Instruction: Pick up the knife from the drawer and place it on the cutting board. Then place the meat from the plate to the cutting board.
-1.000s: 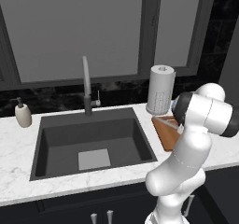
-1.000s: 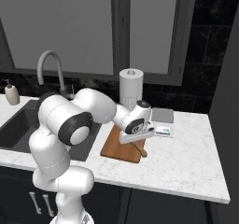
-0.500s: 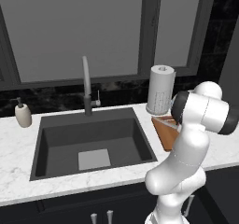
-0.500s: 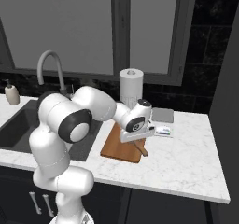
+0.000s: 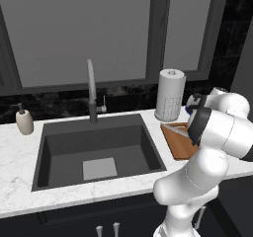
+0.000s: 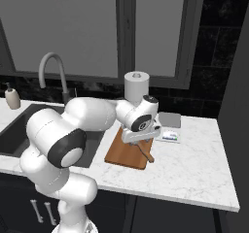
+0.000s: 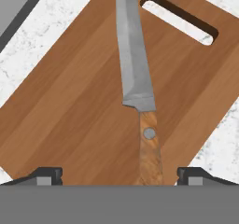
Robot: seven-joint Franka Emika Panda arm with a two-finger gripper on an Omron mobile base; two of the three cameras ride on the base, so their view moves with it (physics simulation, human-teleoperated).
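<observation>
White marble counter carries the reddish-brown wooden cutting board [image 7: 88, 97]. On it lies the steel-bladed, wooden-handled knife [image 7: 138, 85], tip toward the slotted end, between the gripper's [image 7: 119, 175] widely parted fingers, not yet grasped.
</observation>
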